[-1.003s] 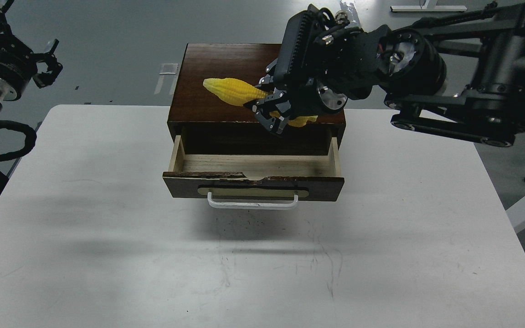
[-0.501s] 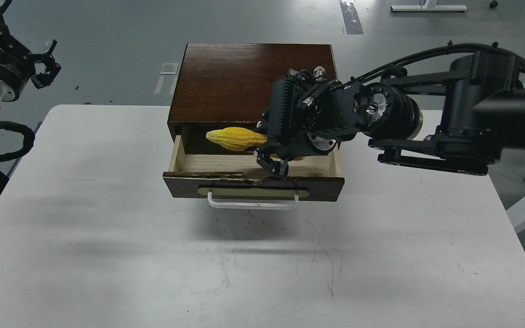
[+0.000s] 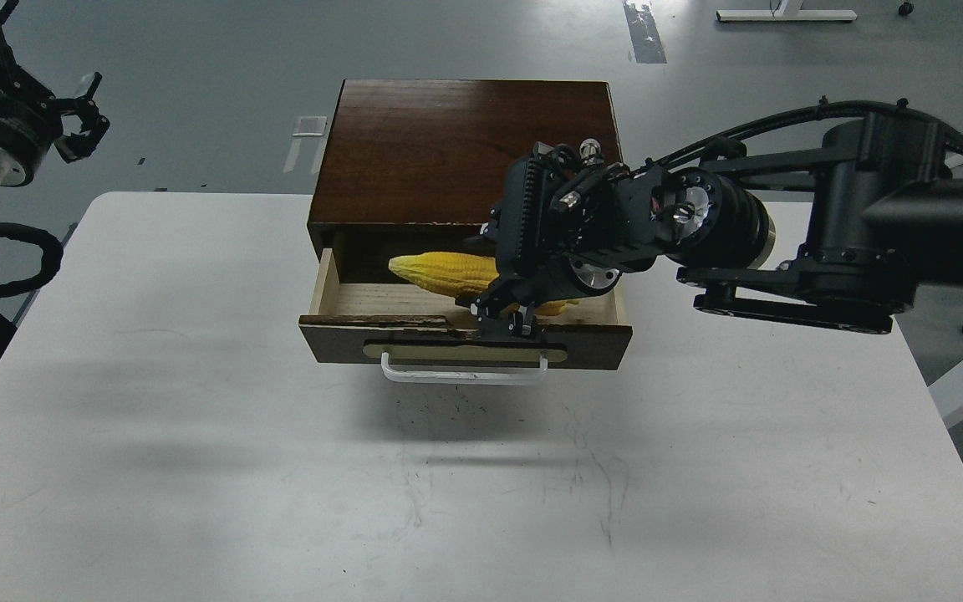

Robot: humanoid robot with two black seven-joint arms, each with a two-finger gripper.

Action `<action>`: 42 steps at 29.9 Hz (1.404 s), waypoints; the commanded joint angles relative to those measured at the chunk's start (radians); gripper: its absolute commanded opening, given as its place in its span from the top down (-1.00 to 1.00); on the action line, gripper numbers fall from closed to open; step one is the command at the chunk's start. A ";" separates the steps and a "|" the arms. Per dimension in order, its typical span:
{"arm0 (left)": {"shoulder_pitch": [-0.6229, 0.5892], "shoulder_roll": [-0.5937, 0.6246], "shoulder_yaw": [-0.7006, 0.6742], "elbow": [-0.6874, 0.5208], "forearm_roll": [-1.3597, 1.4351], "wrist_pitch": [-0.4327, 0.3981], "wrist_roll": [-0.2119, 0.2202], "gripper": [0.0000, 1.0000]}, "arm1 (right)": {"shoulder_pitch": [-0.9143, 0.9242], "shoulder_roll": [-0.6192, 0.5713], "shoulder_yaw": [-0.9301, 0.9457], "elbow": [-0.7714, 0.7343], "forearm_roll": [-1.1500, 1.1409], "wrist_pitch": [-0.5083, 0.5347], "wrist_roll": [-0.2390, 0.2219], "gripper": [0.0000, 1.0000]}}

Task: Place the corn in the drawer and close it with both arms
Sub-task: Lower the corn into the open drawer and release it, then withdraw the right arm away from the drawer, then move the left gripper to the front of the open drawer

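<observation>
The drawer [image 3: 598, 344] is pulled open from the dark brown cabinet [image 3: 448, 142], with its pale wood inside showing. Its white bar handle [image 3: 463, 374] faces me. The yellow corn [image 3: 440, 272] lies across inside the drawer, its tip pointing left, low over the pale floor. My right gripper [image 3: 504, 318] reaches in from the right and has opened around the thick end of the corn, with its fingers just behind the drawer's chipped front edge. My left gripper [image 3: 76, 117] hangs open and empty at the far upper left, off the table.
The cabinet stands at the back middle of a white table [image 3: 197, 418]. My right arm [image 3: 866, 226] spans the table's back right. Grey floor lies beyond the table.
My right gripper carried the corn from above the cabinet top forward and down into the open drawer. The left arm has barely moved.
</observation>
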 commanded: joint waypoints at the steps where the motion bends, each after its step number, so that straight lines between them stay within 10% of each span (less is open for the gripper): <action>1: -0.001 0.003 0.000 0.000 0.001 0.000 0.001 -0.95 | 0.007 -0.006 0.001 0.000 0.001 -0.001 0.000 -0.51; 10: -0.024 0.035 -0.006 -0.006 0.001 0.000 0.010 -0.95 | 0.016 -0.046 0.143 -0.024 0.060 -0.003 0.002 -0.63; 28: -0.106 0.034 0.011 -0.104 0.119 0.000 0.037 -0.95 | 0.006 -0.309 0.384 -0.331 1.057 -0.007 -0.003 -1.00; 42: -0.153 0.075 -0.003 -0.658 0.596 0.000 0.023 -0.80 | -0.244 -0.466 0.469 -0.592 1.853 -0.003 0.000 -1.00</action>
